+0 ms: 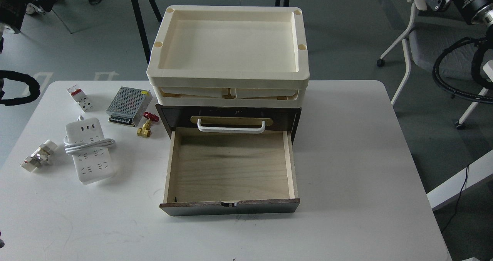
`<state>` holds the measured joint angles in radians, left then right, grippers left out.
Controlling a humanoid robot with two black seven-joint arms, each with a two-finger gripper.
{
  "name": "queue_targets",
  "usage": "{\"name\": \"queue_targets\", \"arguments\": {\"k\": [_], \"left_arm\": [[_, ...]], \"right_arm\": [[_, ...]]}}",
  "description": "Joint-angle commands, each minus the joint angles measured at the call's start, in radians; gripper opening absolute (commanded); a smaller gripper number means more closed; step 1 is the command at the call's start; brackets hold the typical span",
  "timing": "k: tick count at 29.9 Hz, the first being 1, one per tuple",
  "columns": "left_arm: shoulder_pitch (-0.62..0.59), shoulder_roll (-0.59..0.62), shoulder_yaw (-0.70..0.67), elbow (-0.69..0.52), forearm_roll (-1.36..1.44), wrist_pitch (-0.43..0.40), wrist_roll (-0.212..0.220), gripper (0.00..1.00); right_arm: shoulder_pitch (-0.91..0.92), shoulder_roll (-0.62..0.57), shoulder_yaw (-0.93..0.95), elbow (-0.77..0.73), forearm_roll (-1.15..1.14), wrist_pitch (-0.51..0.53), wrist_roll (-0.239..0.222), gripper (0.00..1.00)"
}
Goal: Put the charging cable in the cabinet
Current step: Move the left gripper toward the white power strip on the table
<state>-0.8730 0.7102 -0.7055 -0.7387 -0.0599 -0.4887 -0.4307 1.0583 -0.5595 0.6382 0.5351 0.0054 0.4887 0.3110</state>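
1. The dark brown wooden cabinet [230, 116] stands mid-worktop with its pale plywood drawer [231, 168] pulled fully open and nothing inside; 2 cream plastic trays [228, 76] are stacked on top of the cabinet.
2. The charging cable [89, 150], a white rectangular power strip with its thick white cord coiled around it, lies flat on the white worktop [346, 176] left of the cabinet, well apart from the drawer.
3. Neither arm's tool can be made out, so its state cannot be told.
4. Judged progress: the drawer is ready, but gripping, carrying and placing the charging cable all remain, perhaps closing too.
5. A silver perforated metal box [129, 105] and a brass valve with a red handle [146, 125] sit between the charging cable and the cabinet, nearer the cabinet's back.
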Motion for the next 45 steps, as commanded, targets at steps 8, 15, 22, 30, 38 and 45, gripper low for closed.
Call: {"name": "queue_targets", "arguments": {"k": [8,15,22,30,38,45], "left_arm": [[0.0,-0.044,-0.015,0.041,-0.014,0.0,-0.008,1.0],[-0.006,-0.107,-0.028,0.34,-0.04,0.0,0.05,1.0],[-0.017,-0.218,-0.147,0.34,-0.089,0.0,-0.058,1.0],[0.064,-0.033,-0.135,-0.159,-0.048,0.0,-0.058,1.0],[0.135,0.481,-0.126,-0.606,0.17,0.0,-0.058,1.0],[0.137,0.672,-0.127,-0.78,0.754,0.0,-0.058,0.99]], "right_arm": [[-0.046,0.001,0.026,0.009,0.099,0.0,-0.007,1.0],[-0.038,0.004,0.028,0.009,0.1,0.0,-0.007,1.0],[-0.008,-0.002,0.029,0.006,0.1,0.0,-0.007,1.0],[-0.012,-0.01,0.044,0.002,0.114,0.0,-0.001,1.0],[-0.026,-0.013,0.052,0.006,0.114,0.0,-0.001,1.0],[-0.032,-0.005,0.075,0.008,0.123,0.0,0.0,1.0]]}}
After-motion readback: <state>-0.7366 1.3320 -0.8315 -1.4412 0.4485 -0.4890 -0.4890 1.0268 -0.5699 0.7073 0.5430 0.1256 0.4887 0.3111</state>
